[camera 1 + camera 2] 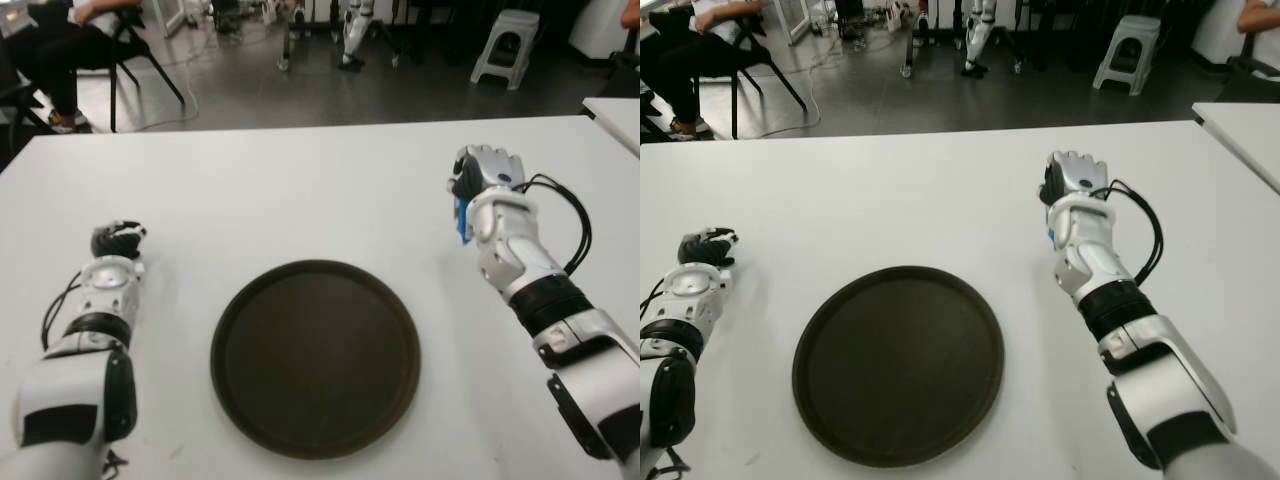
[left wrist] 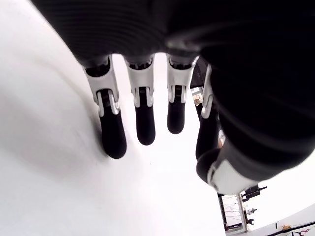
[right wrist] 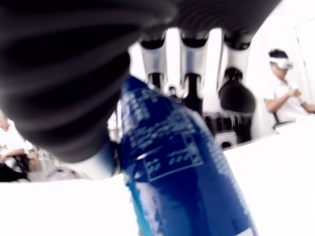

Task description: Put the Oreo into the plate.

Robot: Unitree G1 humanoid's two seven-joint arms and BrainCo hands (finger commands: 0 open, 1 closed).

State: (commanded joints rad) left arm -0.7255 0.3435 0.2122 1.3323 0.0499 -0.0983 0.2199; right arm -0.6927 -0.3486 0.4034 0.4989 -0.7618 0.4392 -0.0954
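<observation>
Broadly, the white worktop (image 1: 320, 190) carries a dark round plate (image 1: 315, 357), bare. Right hand (image 1: 478, 185), beyond its right rim, fingers closed around the blue Oreo (image 3: 177, 177) pack: light, crinkly, slippery, crushable; hold mid-length, gently. Left hand (image 1: 117, 240) left of plate, fingers relaxed, holding nothing.

You will find print on only one thing: the blue Oreo pack (image 3: 172, 172) that your right hand (image 3: 147, 64) grips in its wrist view. It carries white lettering and a white-lined box of small type, but none of it can be read, no word, brand or number. Nothing else in the views bears readable text.
</observation>
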